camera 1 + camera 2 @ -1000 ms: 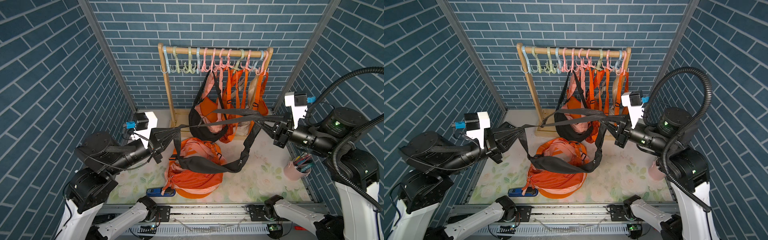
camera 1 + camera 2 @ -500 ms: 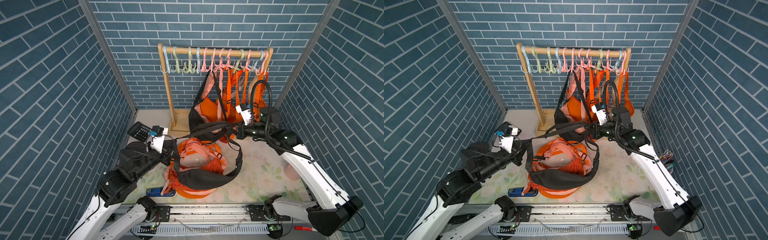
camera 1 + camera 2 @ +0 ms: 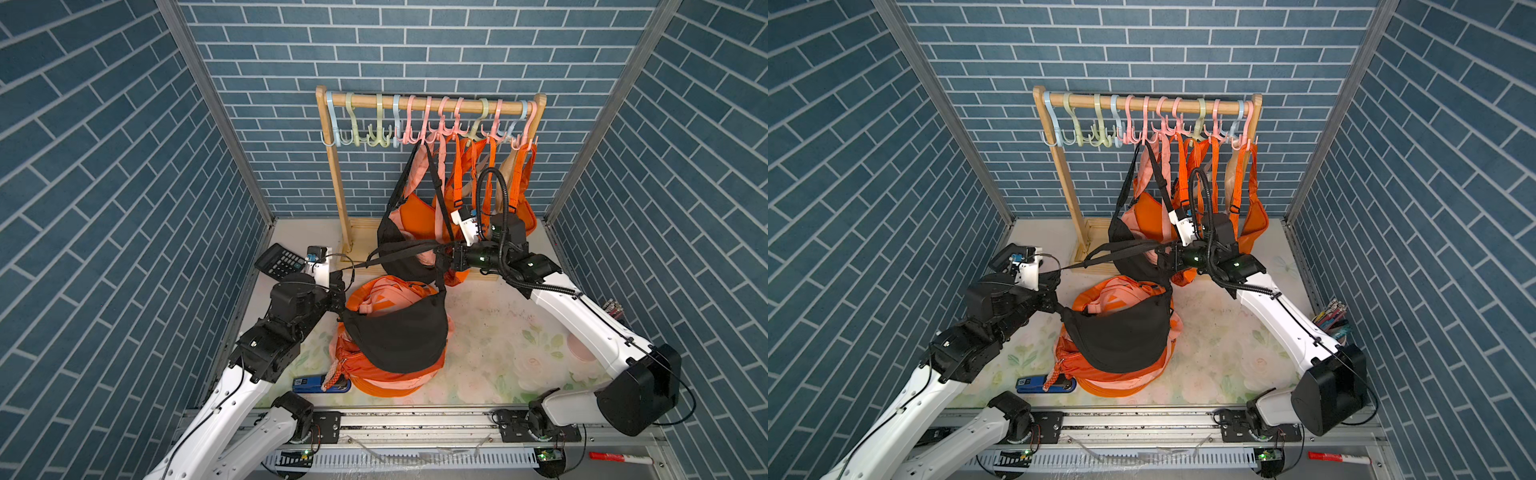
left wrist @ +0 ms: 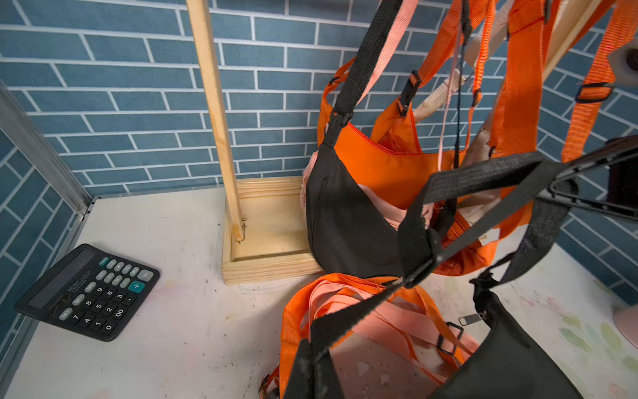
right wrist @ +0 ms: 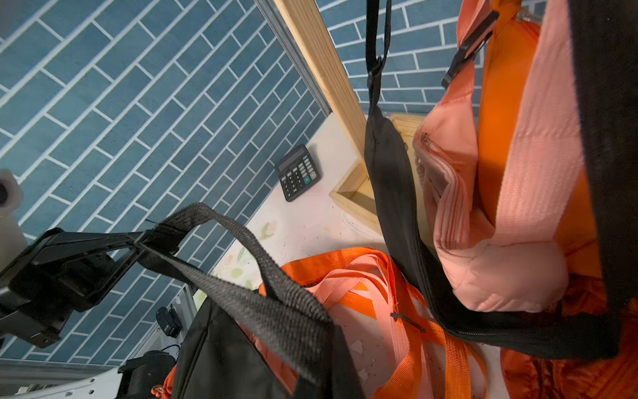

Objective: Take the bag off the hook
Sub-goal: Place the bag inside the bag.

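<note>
Treat the wooden rack (image 3: pixel 337 183) at the far side of the worktop (image 3: pixel 490 328) as done with: no part of the black bag (image 3: pixel 397 336) reaches its hooks (image 3: pixel 376 139), so I judge the step in hand to be setting the bag down. Bring both arms down and toward the near edge together, so that the load rides level and clears the hanging bags (image 3: pixel 415 212), which crowd just beyond your right hand (image 3: pixel 445 256). A buckle or loop could catch there if you swing far or right. Aim for the pile of orange bags (image 3: pixel 395 380) in the middle of the worktop. Let the body take its own weight before you let go, and release one side at a time so the strap (image 3: pixel 405 249) does not whip. The black bag hangs over the pile, covering its near right part; whether it rests on it I cannot tell. The strap runs taut from your left hand (image 3: pixel 340 293), clamped on it by the bag's left corner, far and right to your right hand, which pinches the top of the loop. From there it drops to the bag's right corner. So the bag sits between the two hands, lower and nearer than the right one.
</note>
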### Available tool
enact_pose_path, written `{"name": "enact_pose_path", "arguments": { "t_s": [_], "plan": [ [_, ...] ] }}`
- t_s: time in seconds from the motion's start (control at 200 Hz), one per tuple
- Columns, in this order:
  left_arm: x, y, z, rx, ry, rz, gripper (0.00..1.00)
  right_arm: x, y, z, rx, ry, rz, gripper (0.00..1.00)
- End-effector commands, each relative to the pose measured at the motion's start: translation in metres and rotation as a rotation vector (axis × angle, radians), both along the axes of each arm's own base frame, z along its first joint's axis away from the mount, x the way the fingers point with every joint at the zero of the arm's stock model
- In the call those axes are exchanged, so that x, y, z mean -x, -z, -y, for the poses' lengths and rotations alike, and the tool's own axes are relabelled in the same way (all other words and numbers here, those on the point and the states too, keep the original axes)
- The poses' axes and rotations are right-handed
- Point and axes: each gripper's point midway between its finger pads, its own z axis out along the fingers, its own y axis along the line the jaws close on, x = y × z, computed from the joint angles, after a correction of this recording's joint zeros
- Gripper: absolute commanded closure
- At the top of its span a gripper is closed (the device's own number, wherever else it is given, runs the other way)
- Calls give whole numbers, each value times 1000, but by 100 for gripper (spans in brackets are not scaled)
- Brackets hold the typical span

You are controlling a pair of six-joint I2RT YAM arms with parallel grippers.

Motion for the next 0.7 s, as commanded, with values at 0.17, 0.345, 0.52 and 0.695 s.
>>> {"name": "enact_pose_path", "arguments": {
  "t_s": [0.17, 0.345, 0.52, 0.695],
  "plan": [
    [-22, 46, -38, 36, -215, -83, 100, -33, 48, 19, 52, 173, -42, 100],
    [-40, 77, -30, 62, -236, -137, 100, -42, 73, 9, 71, 165, -70, 100],
    [-58, 89, -28, 61, -261, -141, 91, -50, 82, -10, 90, 130, -76, 87],
    [-64, 107, -25, 47, -268, -180, 66, -58, 82, -14, 107, 142, -58, 49]
  ]
}}
